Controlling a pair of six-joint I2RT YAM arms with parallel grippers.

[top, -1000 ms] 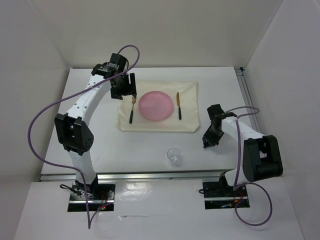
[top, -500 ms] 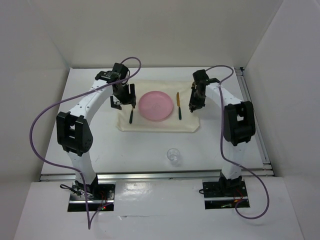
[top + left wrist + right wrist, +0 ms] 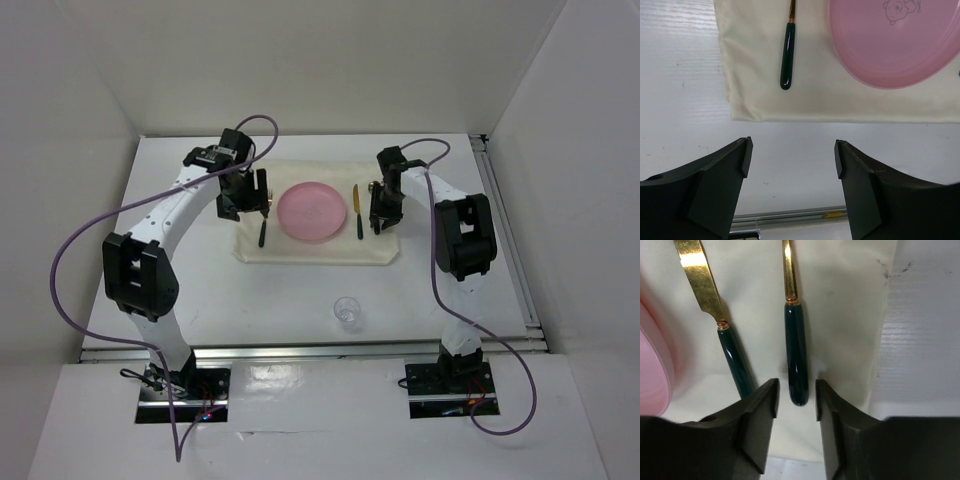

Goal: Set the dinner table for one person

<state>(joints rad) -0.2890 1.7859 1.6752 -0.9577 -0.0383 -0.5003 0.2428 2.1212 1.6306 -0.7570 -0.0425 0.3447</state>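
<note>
On the cream rectangular cloth [image 3: 840, 315] over the white matte dinner table [image 3: 270, 295], a gold utensil with dark green handle [image 3: 796, 350] is laid along 12–6, at 3 o'clock of the pink round plate [image 3: 311, 210]. Its handle end is flanked by the right gripper [image 3: 796, 388], whose jaws are parted; the left gripper [image 3: 792, 150] is held open, empty.

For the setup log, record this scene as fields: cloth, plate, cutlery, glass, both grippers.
cloth: cream, flat on the dinner table
plate: pink, middle of cloth
left utensil: green handle, left of plate, gold head
knife: right of plate, gold blade
outer utensil: green handle, right of knife, lying on cloth
glass: clear, on bare table, off the cloth, nearer the arms
left gripper: open, empty
right gripper: open, fingers astride outer utensil's handle
</note>
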